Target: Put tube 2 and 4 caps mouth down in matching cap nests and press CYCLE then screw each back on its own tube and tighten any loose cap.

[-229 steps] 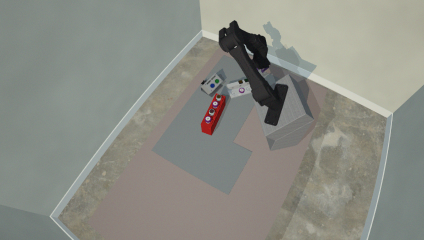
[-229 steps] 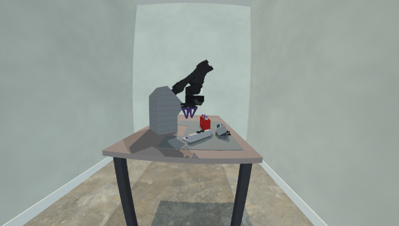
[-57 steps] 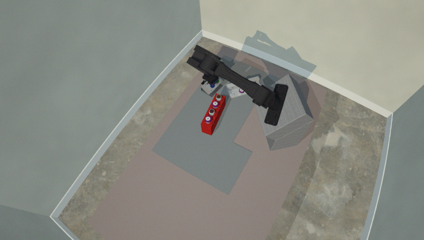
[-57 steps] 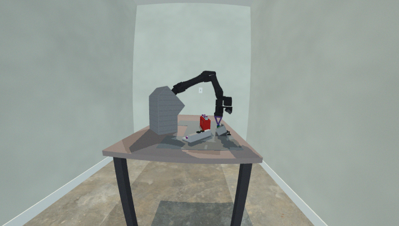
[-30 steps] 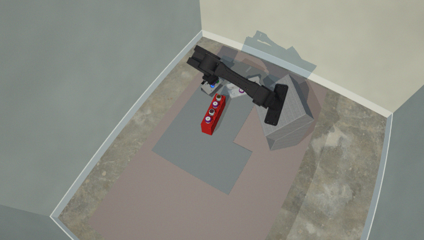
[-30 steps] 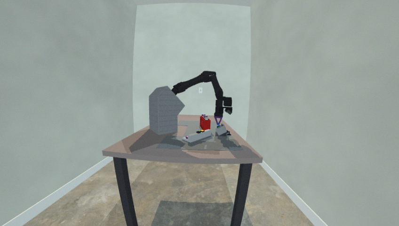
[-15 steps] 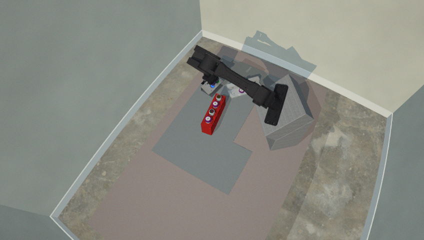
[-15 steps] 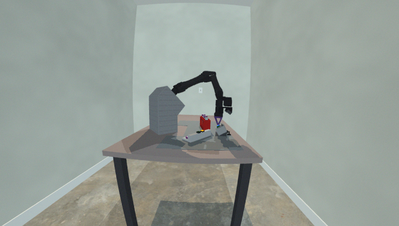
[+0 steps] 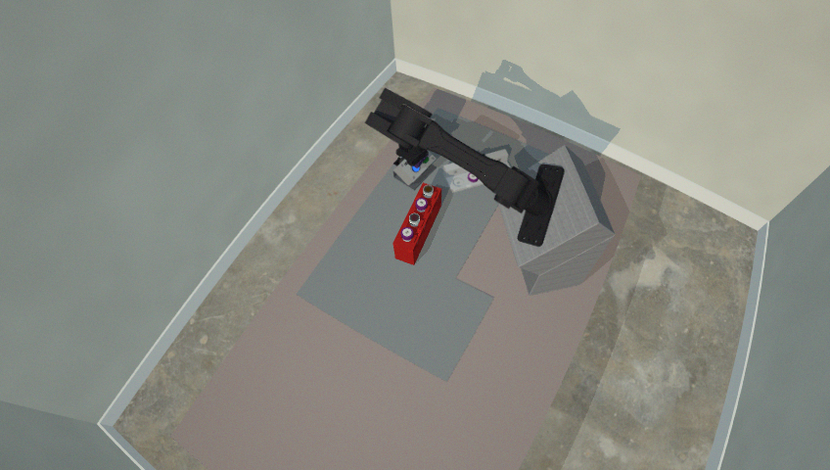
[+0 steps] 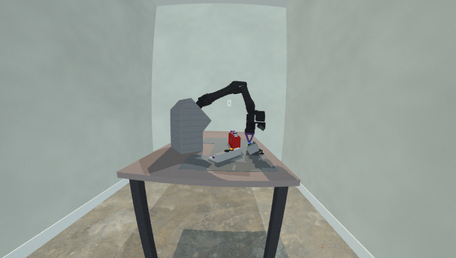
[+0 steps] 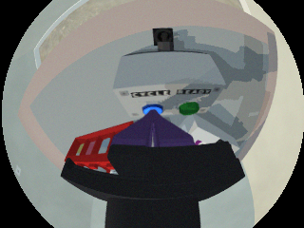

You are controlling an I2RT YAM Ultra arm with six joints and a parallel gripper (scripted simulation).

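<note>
Wrist view shows the gripper (image 11: 152, 128), its purple fingers pinched together into a point with nothing between them, aimed straight at the blue CYCLE key (image 11: 152, 109) at frame centre; the tip is touching the key, which is pressed. The green READY key (image 11: 188, 109) sits just to its right on the same small grey desk (image 11: 166, 71).

Seen from the top, the red decapping station (image 9: 417, 223) lies at centre, just below the gripper. Two of its four tubes carry purple caps, and the other two show open mouths, so the caps of tube 2 and tube 4 appear to be off. One purple cap (image 9: 472, 177) shows in the cap tray (image 9: 454, 174), partly hidden under the arm; the other I cannot make out. In the exterior view a small amber-coloured spot shows on the console near the tray, the lit amber lamp.

My judgement is that the CYCLE press is the step in hand. The next move calls for letting go of the key without pressing it again, keeping clear of READY beside it, then waiting for the green lamp.
</note>
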